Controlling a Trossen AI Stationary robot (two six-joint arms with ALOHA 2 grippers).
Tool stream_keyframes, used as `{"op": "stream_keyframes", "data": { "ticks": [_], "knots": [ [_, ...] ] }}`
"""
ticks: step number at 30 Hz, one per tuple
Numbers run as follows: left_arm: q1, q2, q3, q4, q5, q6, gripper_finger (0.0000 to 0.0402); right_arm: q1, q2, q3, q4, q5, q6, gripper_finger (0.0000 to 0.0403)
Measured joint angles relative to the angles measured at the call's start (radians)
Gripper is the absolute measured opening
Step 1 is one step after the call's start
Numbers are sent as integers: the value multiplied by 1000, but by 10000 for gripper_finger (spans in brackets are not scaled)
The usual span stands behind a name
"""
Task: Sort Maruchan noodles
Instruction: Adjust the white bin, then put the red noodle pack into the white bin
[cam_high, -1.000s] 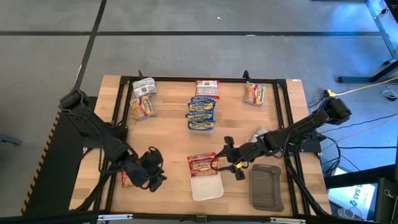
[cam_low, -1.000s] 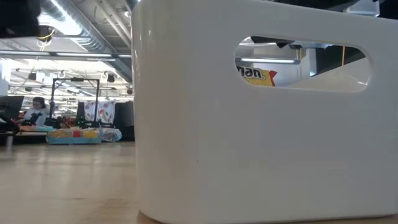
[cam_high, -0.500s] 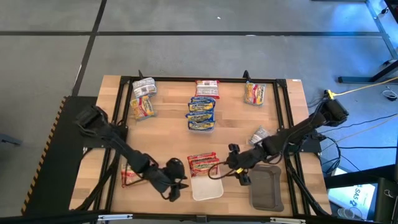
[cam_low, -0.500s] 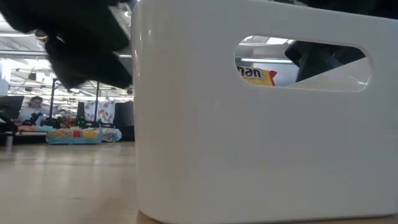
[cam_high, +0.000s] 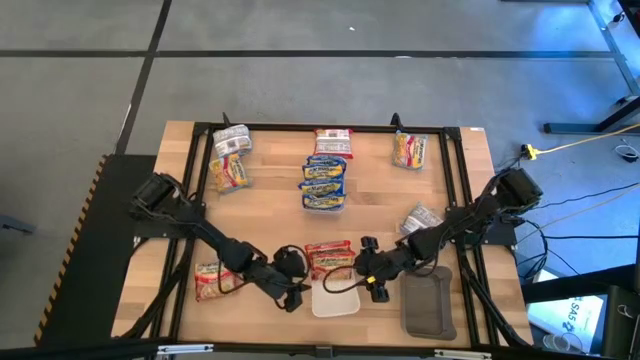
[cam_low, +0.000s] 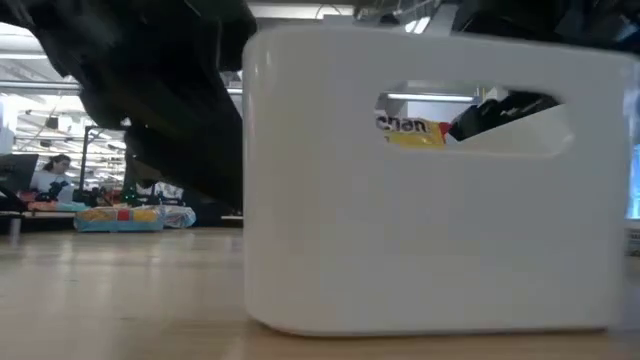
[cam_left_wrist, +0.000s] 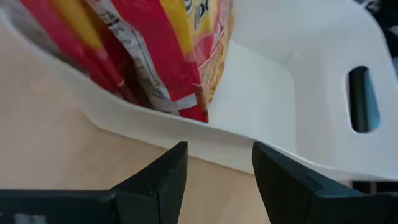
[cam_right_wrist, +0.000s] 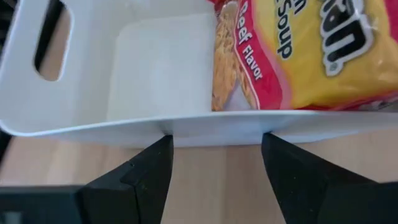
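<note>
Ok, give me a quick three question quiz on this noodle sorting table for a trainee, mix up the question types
1. True or false: the dark grey tray holds a noodle packet.
2. Which container lies between the left gripper and the right gripper? A) white tray B) dark grey tray C) neither
3. What colour is the packet resting at the white tray's far end?

Key:
1. False; nothing shows in it.
2. A.
3. Red and yellow, a beef flavour packet.
</note>
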Motion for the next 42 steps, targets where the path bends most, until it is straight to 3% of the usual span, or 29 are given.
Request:
{"op": "stream_keyframes", "data": {
  "ticks": [9, 13, 18, 23, 29, 36, 42],
  "knots": [
    [73, -59, 0, -208, -27, -31, 175, -50, 1, 0, -33, 109, 7, 234],
    [73, -128, 0, -309, -40, -55, 175, -75, -21, 27, -131, 142, -6, 234],
    [40, -207, 0, -418, 75, -136, 175, -74, -93, 68, -282, 146, -49, 234],
    [-27, -268, 0, -515, 179, -310, 175, -72, -148, 77, -323, 119, -52, 234],
    [-139, -336, 1, -672, 330, -635, 175, -72, -145, 77, -270, 75, -52, 234],
    [-269, -395, 1, -853, 381, -954, 175, -35, -140, 76, -207, 44, -52, 234],
    [-373, -362, -10, -1038, 403, -1057, 175, 27, -139, 76, -157, 51, -45, 234]
  ]
}}
